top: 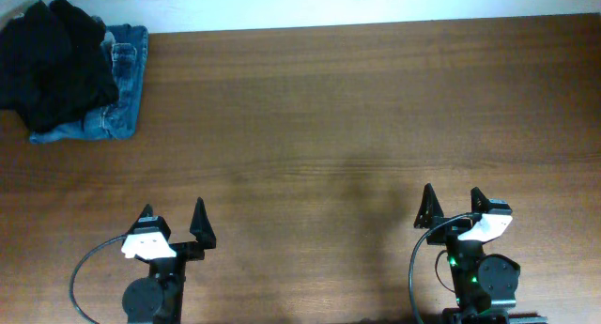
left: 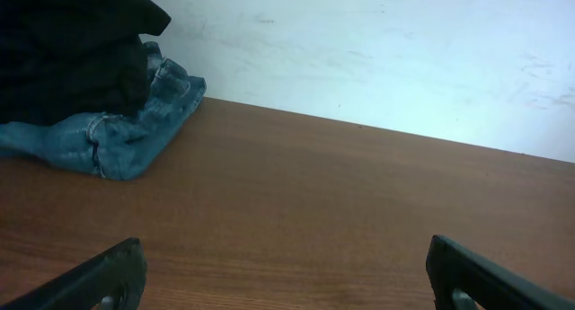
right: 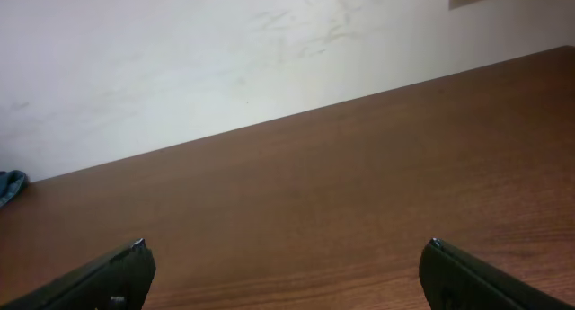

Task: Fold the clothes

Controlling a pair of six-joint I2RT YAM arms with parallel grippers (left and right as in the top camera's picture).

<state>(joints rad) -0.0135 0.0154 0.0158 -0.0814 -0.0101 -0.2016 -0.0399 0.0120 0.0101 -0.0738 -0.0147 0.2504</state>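
Observation:
The clothes, a very dark crumpled T-shirt [top: 54,56], lie bunched on top of blue jeans at the table's far left corner; the left wrist view shows the shirt [left: 67,54] at upper left. My left gripper [top: 172,216] stands open near the front edge, far from the shirt, with nothing between its fingers [left: 99,279]. At the front right, my right gripper [top: 453,199] is open and empty as well; its fingertips [right: 117,270] frame bare wood.
Folded blue denim jeans [top: 111,103] lie under the shirt, also seen in the left wrist view as jeans [left: 117,135]. The brown wooden table [top: 329,117] ends at a white wall [right: 225,58] along its far edge.

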